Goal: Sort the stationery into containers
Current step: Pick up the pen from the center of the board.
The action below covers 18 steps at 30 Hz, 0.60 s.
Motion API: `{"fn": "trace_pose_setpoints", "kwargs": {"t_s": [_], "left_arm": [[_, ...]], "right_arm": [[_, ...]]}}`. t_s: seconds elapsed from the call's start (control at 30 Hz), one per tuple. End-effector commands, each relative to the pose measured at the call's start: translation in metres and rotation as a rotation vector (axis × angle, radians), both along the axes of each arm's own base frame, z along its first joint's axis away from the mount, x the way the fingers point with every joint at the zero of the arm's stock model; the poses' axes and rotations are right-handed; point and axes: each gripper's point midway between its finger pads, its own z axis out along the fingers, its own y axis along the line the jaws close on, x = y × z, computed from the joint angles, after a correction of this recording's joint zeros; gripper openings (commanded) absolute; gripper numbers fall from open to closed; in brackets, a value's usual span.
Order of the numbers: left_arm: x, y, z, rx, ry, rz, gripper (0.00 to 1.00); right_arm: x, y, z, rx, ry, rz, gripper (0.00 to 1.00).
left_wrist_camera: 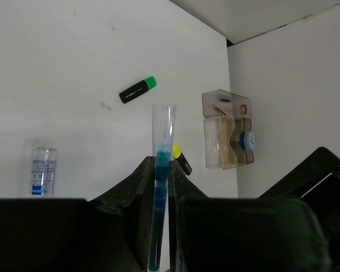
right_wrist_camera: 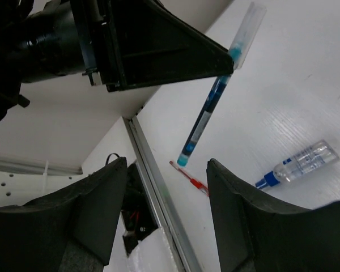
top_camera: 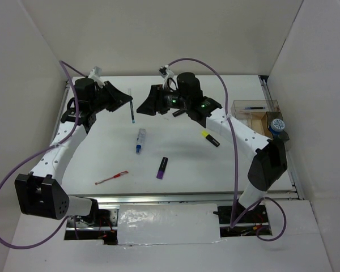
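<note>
Table, red pen, tube, purple highlighter, yellow highlighter, green highlighter, clear box

No legible text; print on tube blurred.

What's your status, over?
Left end effector shut on blue pen. Right end effector open, facing it. Nothing between them.

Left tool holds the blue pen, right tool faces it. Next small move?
Probably ease the open right tool forward around the free end of the blue pen; the left tool pinches its other end, and the container stands on the right side.
</note>
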Motion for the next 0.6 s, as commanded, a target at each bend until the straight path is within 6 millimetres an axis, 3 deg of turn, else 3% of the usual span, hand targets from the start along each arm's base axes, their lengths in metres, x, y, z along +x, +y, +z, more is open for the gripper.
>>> {"fn": "trace_pose_setpoints", "kwargs": {"t_s": [0.0, 0.33, 0.53, 0.57], "left_arm": [[-0.004, -0.012, 0.016, -0.055, -0.033, -0.047, 0.0], [-0.011, -0.023, 0.024, -0.084, -0.041, -0.093, 0.0], [-0.014, -0.029, 0.024, -0.095, -0.039, -0.115, 0.0], [-0.014, -0.028, 0.024, -0.095, -0.039, -0.113, 0.0]], "right_arm": [[0.009, 0.019, 0.028, 0.083, -0.027, -0.015, 0.65], [0.031, 0.035, 0.006, 0.056, -0.003, -0.028, 0.64], [0.034, 0.039, 0.008, 0.07, -0.011, -0.012, 0.52], [0.035, 0.039, 0.008, 0.071, -0.014, -0.01, 0.47]]}}
